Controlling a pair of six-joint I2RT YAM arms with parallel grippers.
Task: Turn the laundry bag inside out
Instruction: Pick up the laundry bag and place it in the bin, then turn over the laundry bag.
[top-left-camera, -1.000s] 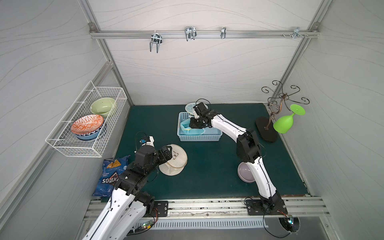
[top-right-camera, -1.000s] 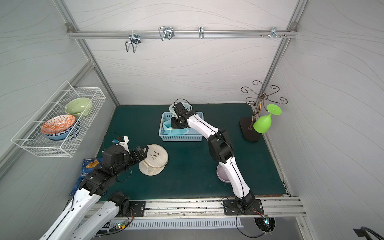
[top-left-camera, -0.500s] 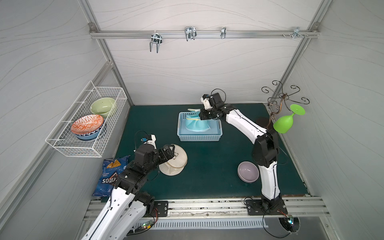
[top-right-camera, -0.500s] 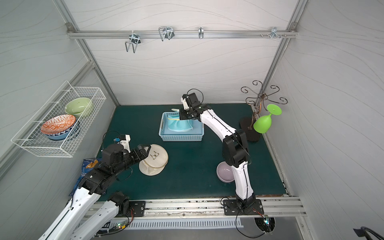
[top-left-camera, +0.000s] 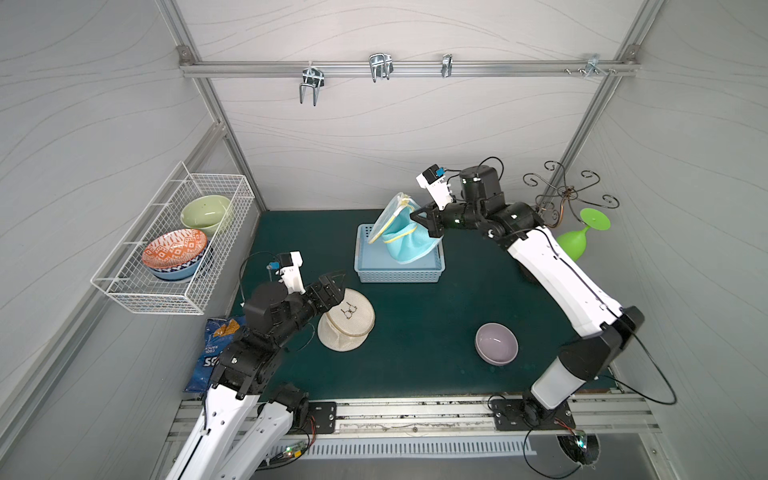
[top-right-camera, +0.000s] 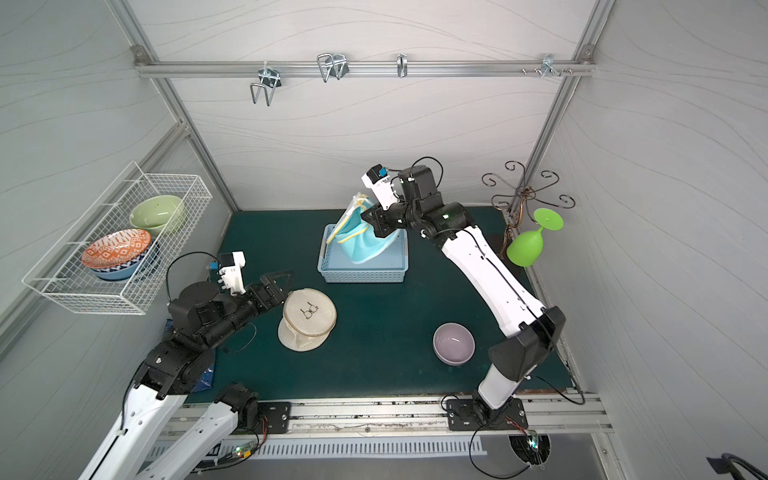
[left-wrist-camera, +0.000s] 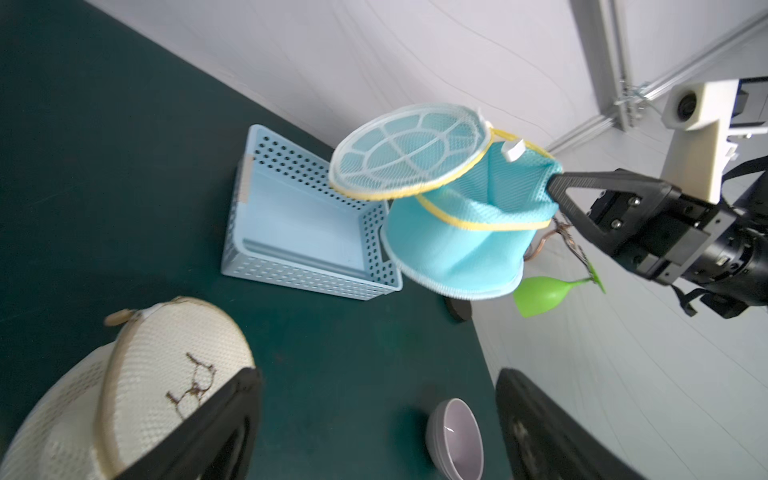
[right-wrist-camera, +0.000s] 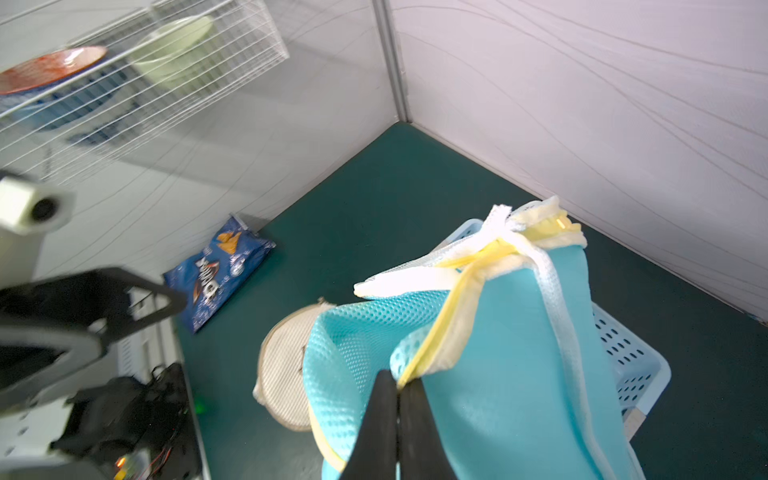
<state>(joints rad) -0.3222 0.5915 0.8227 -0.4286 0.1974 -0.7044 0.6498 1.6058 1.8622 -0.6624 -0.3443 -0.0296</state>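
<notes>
The laundry bag (top-left-camera: 405, 243), light blue mesh with yellow trim and a round lid flap, hangs in the air over the blue basket (top-left-camera: 399, 276). My right gripper (top-left-camera: 412, 215) is shut on its yellow-edged rim, seen close in the right wrist view at the gripper (right-wrist-camera: 397, 376) and bag (right-wrist-camera: 498, 353). The left wrist view shows the bag (left-wrist-camera: 457, 249) dangling, lid (left-wrist-camera: 409, 151) tipped open. My left gripper (top-left-camera: 338, 282) is open and holds nothing, hovering just left of a cream mesh bag (top-left-camera: 347, 320) lying on the mat; its jaws (left-wrist-camera: 376, 376) stand wide.
A purple bowl (top-left-camera: 496, 344) sits on the green mat at the front right. A green goblet (top-left-camera: 575, 241) hangs on a wire stand by the right wall. A chips bag (top-left-camera: 214, 353) lies at the left edge, under a wall basket (top-left-camera: 174, 245) of bowls.
My right gripper has closed on the blue bag and lifted it up out of the basket, swinging to the right. The left arm has crept slightly toward the back.
</notes>
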